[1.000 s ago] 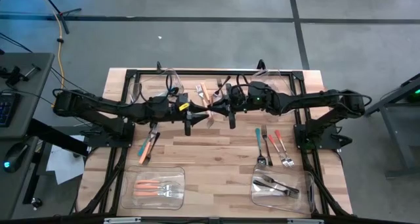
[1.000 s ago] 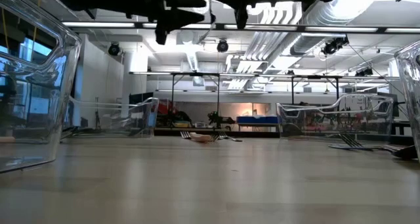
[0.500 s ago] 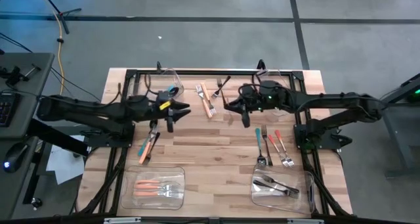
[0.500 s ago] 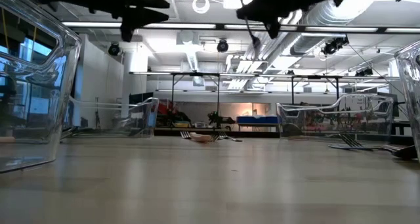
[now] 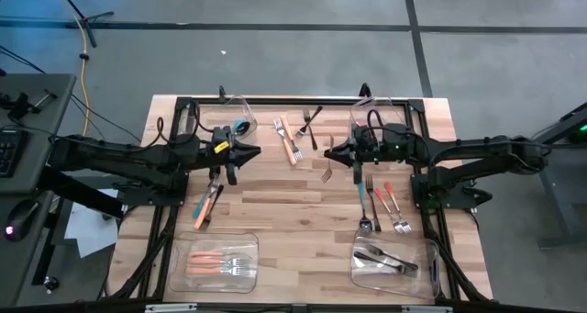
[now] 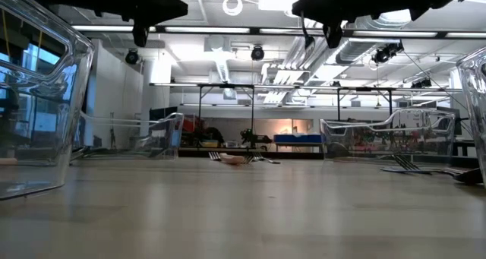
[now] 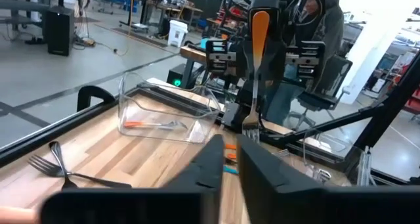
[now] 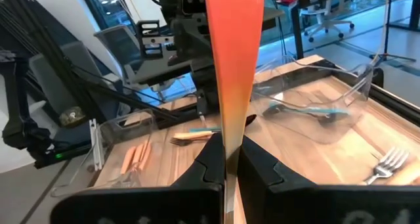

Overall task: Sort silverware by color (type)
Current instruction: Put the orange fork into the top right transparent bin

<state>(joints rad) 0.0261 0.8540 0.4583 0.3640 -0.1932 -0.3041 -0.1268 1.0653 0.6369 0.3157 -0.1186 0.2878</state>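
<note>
Probably light, stiff, slippery: orange fork (image 8: pixel 231 66).
Our right jaws clamp its handle (left jaws nearly together, empty).

The high view looks straight down on the whole table (image 5: pixel 275 180) and both arms. The low view sits at tabletop level, facing the room. Each of the 2 wrist views looks past its own fingers, perhaps toward the opposite arm.

From my console: the table (image 5: pixel 275 203) shows pale planked wood, smooth and matt; the bins (image 5: pixel 223 261) are clear glossy plastic; forks (image 5: pixel 371 203) pair shiny metal tines with coloured matt handles; arms (image 5: pixel 119 155) look matt black.
</note>
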